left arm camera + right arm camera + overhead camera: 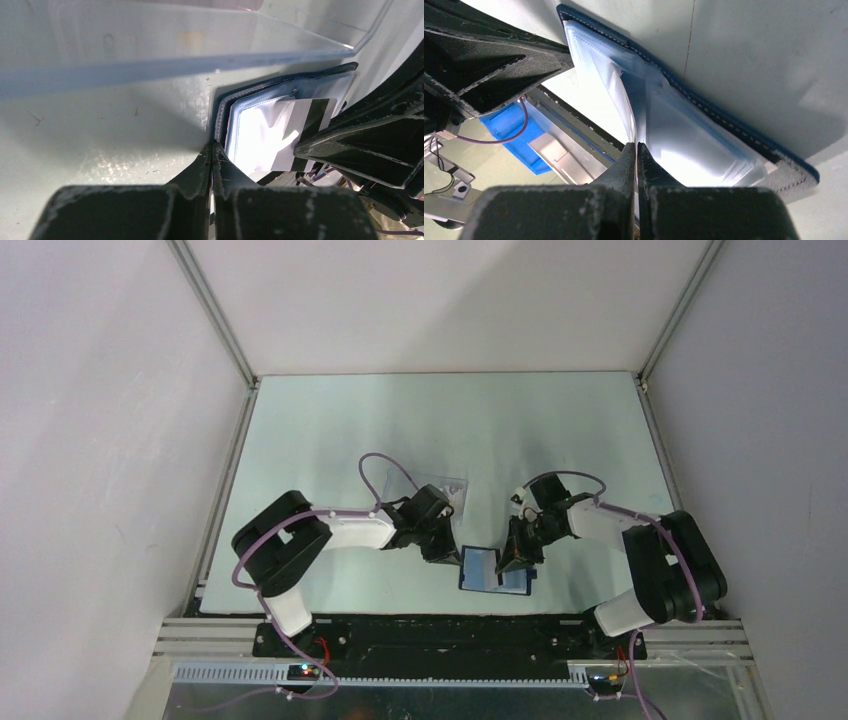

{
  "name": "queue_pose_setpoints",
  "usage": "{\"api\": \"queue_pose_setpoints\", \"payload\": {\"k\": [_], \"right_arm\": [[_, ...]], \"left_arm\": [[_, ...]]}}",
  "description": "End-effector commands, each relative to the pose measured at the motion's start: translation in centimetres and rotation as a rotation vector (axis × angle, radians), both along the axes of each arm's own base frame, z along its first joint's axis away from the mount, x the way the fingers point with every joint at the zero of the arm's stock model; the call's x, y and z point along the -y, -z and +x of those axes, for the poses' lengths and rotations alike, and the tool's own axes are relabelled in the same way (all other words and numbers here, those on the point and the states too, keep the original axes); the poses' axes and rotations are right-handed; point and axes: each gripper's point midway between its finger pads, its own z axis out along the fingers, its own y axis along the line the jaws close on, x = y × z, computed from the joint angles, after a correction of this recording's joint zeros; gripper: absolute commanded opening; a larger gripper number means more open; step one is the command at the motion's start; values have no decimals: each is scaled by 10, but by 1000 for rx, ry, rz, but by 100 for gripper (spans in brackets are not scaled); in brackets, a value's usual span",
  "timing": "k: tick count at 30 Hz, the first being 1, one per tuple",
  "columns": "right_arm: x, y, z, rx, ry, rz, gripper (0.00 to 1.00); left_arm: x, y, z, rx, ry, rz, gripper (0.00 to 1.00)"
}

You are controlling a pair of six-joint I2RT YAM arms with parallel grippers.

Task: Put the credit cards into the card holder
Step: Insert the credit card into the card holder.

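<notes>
Pale green table: left claw clamps card holder edge; right claw pinches clear inner sleeve.

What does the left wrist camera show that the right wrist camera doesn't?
Only the left wrist view: a card with a dark stripe lying against the wallet, and a clear plastic box behind. Only the right wrist view: a blue plastic part past the edge of the table. Both: the open wallet, with the left gripper and right gripper each shut on it.

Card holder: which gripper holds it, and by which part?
Both seem to. The right gripper pinches a clear inner sleeve of the card holder; the left gripper pinches its edge.
</notes>
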Motion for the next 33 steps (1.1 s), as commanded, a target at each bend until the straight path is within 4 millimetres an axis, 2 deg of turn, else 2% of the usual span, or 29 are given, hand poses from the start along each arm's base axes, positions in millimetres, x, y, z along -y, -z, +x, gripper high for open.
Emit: {"api": "queue_pose_setpoints", "payload": {"k": [1, 6, 17, 23, 28, 33], "right_arm": [[3, 13, -8, -48, -22, -41, 0], [8, 29, -6, -49, -12, -119, 2], [2, 19, -4, 34, 8, -181, 48], [-1, 18, -5, 45, 0, -199, 61], [-18, 20, 0, 37, -26, -182, 66], [-48, 12, 4, 56, -50, -131, 73]], "left_arm": [[-19, 27, 3, 15, 2, 114, 5], [-19, 27, 2, 9, 2, 115, 5], [-22, 21, -3, -16, -40, 97, 2], [-21, 17, -6, -25, -49, 85, 0], [-21, 18, -9, -38, -56, 83, 0], [-29, 16, -12, -53, -104, 82, 0]]}}
